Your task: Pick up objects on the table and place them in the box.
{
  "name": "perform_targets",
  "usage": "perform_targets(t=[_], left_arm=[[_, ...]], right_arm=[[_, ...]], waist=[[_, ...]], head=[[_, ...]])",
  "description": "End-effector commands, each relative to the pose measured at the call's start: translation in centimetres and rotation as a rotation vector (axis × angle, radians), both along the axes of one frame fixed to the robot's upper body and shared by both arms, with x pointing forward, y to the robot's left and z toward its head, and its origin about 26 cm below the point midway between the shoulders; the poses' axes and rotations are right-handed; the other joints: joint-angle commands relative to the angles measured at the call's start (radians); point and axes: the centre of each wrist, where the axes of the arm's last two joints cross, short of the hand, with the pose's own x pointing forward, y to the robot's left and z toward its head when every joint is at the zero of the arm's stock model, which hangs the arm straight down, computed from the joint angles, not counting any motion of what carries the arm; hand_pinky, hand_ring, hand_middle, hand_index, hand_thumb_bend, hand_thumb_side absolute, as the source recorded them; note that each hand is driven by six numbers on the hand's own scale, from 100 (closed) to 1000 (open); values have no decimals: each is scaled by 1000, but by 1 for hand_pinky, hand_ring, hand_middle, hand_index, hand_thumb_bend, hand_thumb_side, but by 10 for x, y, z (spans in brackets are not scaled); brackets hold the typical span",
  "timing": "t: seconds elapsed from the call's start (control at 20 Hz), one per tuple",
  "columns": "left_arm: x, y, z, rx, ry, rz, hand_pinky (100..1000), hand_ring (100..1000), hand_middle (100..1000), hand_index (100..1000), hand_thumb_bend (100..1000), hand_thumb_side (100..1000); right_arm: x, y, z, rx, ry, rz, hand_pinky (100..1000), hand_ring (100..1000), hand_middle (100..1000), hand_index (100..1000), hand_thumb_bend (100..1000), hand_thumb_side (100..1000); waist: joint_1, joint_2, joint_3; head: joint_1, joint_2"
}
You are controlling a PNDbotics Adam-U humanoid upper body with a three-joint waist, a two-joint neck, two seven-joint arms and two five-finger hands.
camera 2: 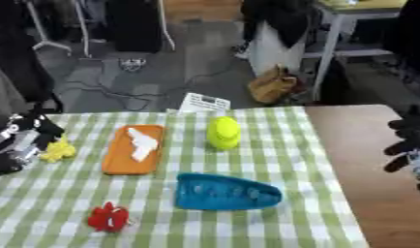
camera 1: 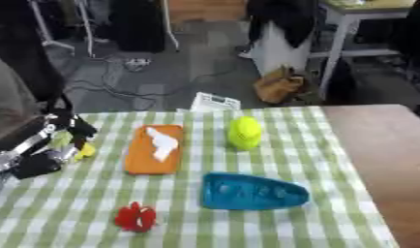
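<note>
At the cloth's left edge my left hand (camera 1: 46, 145) is open beside a small yellow object (camera 2: 59, 150). An orange flat tray (camera 1: 154, 162) lies in the middle with a white item (camera 1: 162, 144) on it. To its right stands a yellow-green rounded object (camera 1: 245, 131). A blue tapered container (camera 1: 251, 192) lies nearer the front, and a small red object (camera 1: 135, 218) sits at the front left. Fingers spread and holding nothing, my right hand (camera 2: 406, 143) hovers over the bare brown table at the right edge.
A green-and-white checked cloth (camera 1: 332, 160) covers most of the table; bare brown wood (camera 1: 391, 145) runs along the right. Beyond the far edge are a white basket (camera 1: 215, 102), a brown bag (camera 1: 279, 85), cables and furniture legs on the floor.
</note>
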Motion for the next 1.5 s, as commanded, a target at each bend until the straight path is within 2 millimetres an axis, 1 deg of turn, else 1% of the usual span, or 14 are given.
perform_targets(t=[0.05,0.1,0.2,0.35,0.55,0.8,1.25,1.5], left_arm=[[-11,-5,20,-11,-19,-35,620,577,602,772,100,808],[-13,-6,19,-15,-12,-38,621,578,602,771,100,808],[-15,-9,17,-22,6,-39,619,577,600,768,100,808],[-16,-11,13,-33,21,-38,618,574,595,763,100,808],[-16,-14,10,-52,30,-40,617,573,594,763,100,810],[-16,-17,8,-58,39,-48,617,572,593,762,100,809],[-15,-21,8,-69,41,-59,614,566,586,757,100,801],[-15,-23,7,-78,45,-64,614,566,584,756,100,797]], right_arm=[[-2,-3,12,-29,-40,-4,491,593,735,698,100,718],[-2,-3,12,-30,-39,-2,492,593,736,698,100,735],[-2,-3,12,-26,-39,-5,492,593,735,698,100,720],[-2,-3,12,-29,-39,-3,492,593,734,699,100,720],[-2,-2,12,-32,-39,3,492,593,735,699,100,721],[-2,-2,12,-32,-38,3,492,592,734,698,100,722],[-2,-2,12,-31,-37,2,493,593,735,699,100,721],[-2,-3,11,-32,-36,2,493,593,735,699,100,721]], waist=[[4,-12,3],[4,-13,4],[5,-14,5],[8,-14,4],[13,-13,4],[15,-12,0],[14,-14,1],[12,-15,3]], head=[[6,39],[8,46],[20,62],[57,67],[84,75],[92,71],[87,61],[81,61]])
